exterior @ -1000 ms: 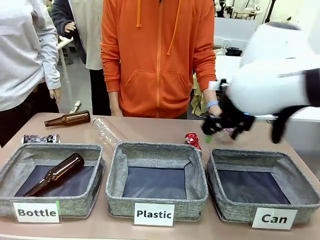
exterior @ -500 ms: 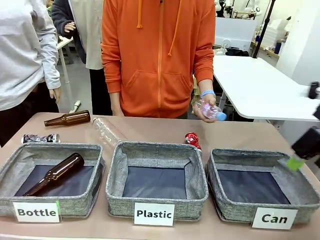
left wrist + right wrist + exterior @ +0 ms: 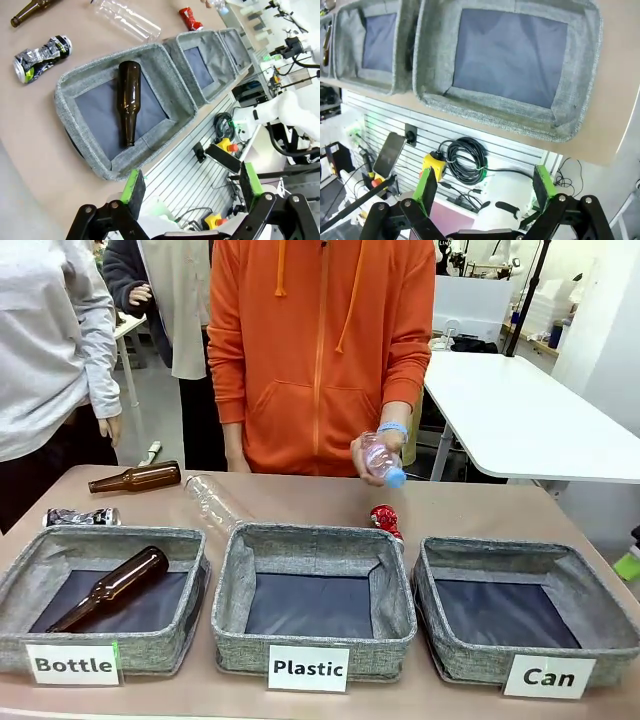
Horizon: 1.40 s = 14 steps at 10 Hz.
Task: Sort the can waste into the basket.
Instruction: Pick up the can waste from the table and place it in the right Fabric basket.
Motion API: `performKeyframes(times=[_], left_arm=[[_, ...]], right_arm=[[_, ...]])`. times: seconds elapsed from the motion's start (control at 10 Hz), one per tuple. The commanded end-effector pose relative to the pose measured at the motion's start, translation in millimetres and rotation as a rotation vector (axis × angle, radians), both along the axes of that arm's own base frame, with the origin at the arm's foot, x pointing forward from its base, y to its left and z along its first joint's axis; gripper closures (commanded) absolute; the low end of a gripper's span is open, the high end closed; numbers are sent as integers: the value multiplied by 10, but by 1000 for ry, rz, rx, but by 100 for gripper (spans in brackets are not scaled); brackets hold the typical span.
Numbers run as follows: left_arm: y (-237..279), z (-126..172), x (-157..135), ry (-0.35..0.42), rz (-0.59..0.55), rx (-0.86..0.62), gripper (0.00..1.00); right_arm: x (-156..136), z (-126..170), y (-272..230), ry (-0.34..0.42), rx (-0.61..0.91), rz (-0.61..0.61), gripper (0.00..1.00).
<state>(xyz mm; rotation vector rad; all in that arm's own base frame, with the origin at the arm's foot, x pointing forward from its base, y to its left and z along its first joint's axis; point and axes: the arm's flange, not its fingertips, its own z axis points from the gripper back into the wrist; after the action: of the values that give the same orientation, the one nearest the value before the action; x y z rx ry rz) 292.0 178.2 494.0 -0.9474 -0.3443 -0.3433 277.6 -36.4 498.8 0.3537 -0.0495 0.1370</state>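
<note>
The red can lies on the table just behind the gap between the "Plastic" basket and the "Can" basket, which holds nothing. It also shows far off as the red can. The black and silver can lies behind the "Bottle" basket; in the left wrist view that can is beside the basket's far wall. My left gripper hangs open off the table's front edge, holding nothing. My right gripper is open too, higher than the table top, facing the "Can" basket. One green pad shows at the far right.
A person in an orange hoodie holds a small clear bottle with a blue cap above the table. A long clear plastic bottle and a brown bottle lie at the back left. Another brown bottle lies in the "Bottle" basket.
My right arm has pulled back from the person's hand to the right edge of the picture. The person's hand has moved left with the small clear bottle in it.
</note>
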Motion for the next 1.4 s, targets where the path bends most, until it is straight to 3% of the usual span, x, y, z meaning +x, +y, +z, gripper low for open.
performKeyframes(times=[0.0,0.2,0.6,0.8,1.1,1.3], left_arm=[[0,18,-9,1,-5,-6,2],[0,18,-9,1,-5,-6,2],[0,18,-9,1,-5,-6,2],[0,18,-9,1,-5,-6,2],[0,18,-9,1,-5,-6,2],[0,18,-9,1,-5,-6,2]], right_arm=[[75,-101,99,-36,39,12,0],[214,-125,193,-89,15,-17,0],[1003,-117,800,-221,-77,-16,0],[1244,-106,1012,-212,-115,17,0],[927,-130,602,-169,-31,38,0],[771,-208,369,-179,34,-4,0]])
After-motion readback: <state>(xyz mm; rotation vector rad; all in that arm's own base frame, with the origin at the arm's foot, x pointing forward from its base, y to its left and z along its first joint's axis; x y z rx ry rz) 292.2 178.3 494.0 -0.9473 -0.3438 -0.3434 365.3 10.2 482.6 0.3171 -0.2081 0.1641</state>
